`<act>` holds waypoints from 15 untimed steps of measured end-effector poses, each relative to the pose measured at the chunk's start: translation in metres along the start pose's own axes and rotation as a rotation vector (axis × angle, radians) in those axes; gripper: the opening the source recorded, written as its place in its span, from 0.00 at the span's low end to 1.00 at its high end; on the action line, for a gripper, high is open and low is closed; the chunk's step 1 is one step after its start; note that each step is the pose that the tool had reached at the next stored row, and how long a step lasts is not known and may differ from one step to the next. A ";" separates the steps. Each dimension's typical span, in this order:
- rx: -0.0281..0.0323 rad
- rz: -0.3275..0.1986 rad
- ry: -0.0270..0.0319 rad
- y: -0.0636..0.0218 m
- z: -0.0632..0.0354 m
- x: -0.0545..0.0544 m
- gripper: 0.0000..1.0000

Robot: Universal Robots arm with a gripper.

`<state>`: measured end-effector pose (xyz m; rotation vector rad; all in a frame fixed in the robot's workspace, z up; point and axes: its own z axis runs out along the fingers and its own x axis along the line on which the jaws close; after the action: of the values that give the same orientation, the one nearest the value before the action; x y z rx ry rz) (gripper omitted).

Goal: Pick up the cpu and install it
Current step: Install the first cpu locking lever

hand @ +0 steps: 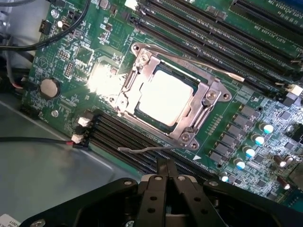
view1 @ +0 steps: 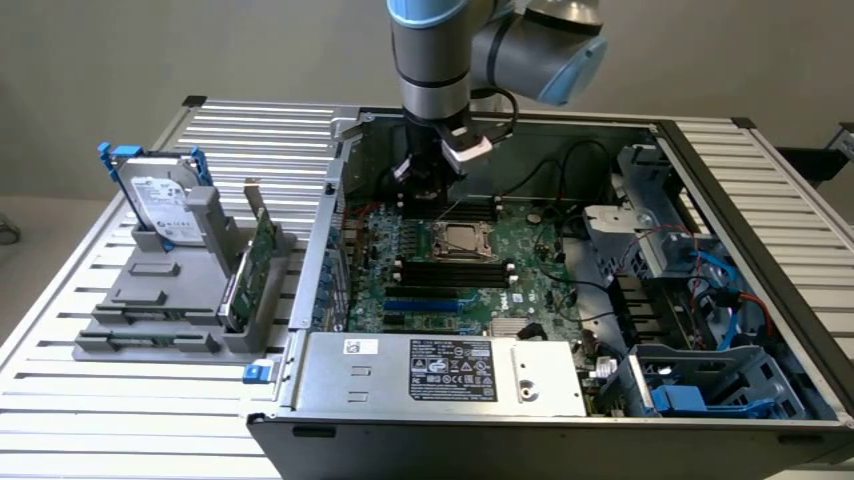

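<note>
Where the exterior view looked down into the open computer case [view1: 320, 270], the robot arm [view1: 434, 80] reached in from above. Its gripper [view1: 427, 197] hung over the motherboard [view1: 547, 262] on the far side of the socket. The cpu [view1: 463, 240] lay flat in that socket near the middle of the board, just beside the gripper but apart from it. A boxy power supply [view1: 441, 370] filled the near edge of the case. To the exterior view's left, outside the case, a grey stand [view1: 160, 300] sat on the slatted table [view1: 120, 410]. A hard drive [view1: 167, 205] with a blue bracket stood upright in it, with a thin green circuit card [view1: 256, 262] on edge beside it.

In the wrist view, the cpu [hand: 165, 97] showed as a pale, glaring silver square seated inside the metal socket frame [hand: 135, 80]. One thin wire lever [hand: 203, 64] ran along one side of the frame, and a second lever [hand: 147, 149] ran along the side nearer the gripper. Black memory slots [hand: 213, 28] ran in rows on both sides of the socket, and a coin cell [hand: 49, 87] sat on the green motherboard [hand: 61, 56] further off. The gripper [hand: 166, 164] pointed toward the socket with its two fingers [hand: 161, 170] pressed together and nothing between them. The tips stood over the near memory slots, short of the frame and not touching the cpu.
</note>
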<state>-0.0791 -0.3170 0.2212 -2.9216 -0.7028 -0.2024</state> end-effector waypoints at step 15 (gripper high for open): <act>-0.0145 -0.031 -0.0124 0.0003 0.0011 0.000 0.11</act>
<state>-0.0787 -0.3170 0.2202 -2.9297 -0.7517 -0.1934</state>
